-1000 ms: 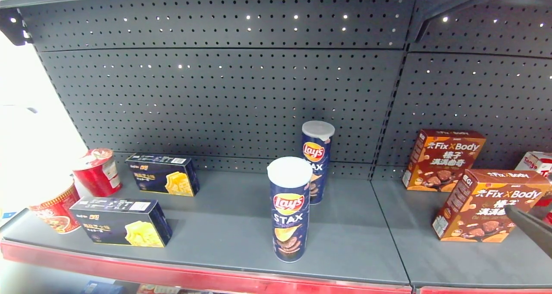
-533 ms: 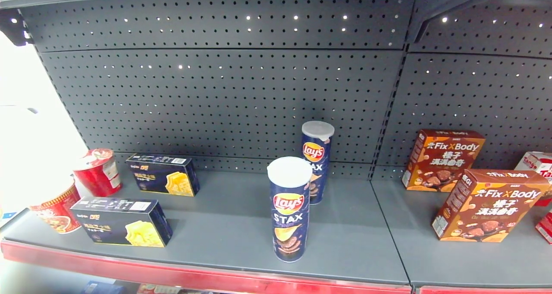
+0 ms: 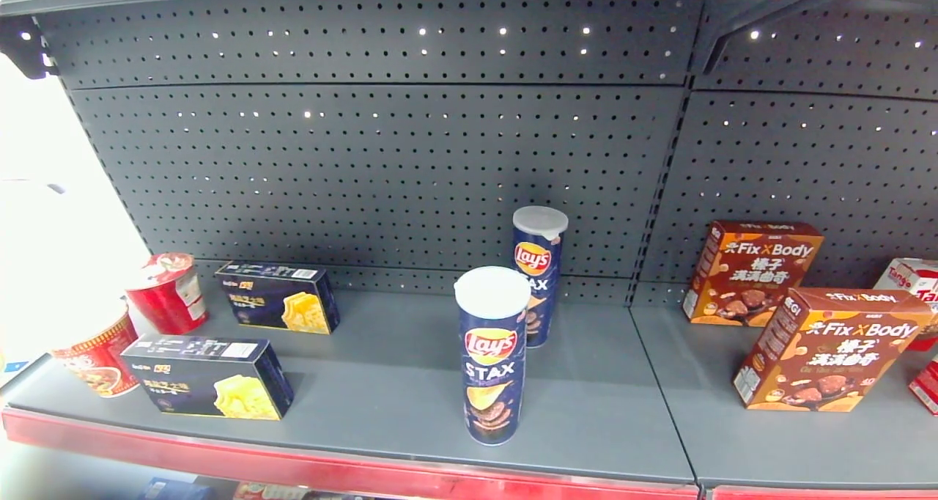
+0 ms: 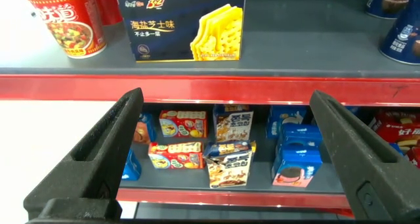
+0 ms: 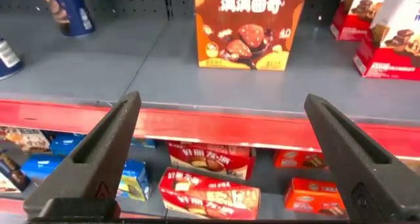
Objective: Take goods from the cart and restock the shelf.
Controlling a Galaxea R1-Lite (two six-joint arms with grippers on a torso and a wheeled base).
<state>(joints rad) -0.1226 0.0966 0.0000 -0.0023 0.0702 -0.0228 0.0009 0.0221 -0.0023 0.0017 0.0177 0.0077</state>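
On the grey shelf (image 3: 601, 412) stand two dark blue chip cans, one at the front (image 3: 492, 355) and one behind it (image 3: 538, 274). To their left lie two navy cracker boxes (image 3: 207, 377) (image 3: 277, 297) and two red noodle cups (image 3: 94, 346). To their right stand two brown biscuit boxes (image 3: 828, 350) (image 3: 751, 271). My left gripper (image 4: 226, 99) hangs open and holds nothing, in front of the shelf's red edge below a navy cracker box (image 4: 187, 23). My right gripper (image 5: 222, 102) is open and holds nothing, before the red edge below a brown biscuit box (image 5: 249, 27).
Red-and-white boxes (image 3: 916, 284) sit at the shelf's far right. A lower shelf (image 4: 223, 184) holds several small snack boxes, and red packs (image 5: 210, 194) lie below on the right side. Bare shelf floor lies between the cans and the boxes on either side.
The dark finger of my right gripper at the head view's right edge one second ago has drawn back out of that view. The goods on the shelf have not moved.
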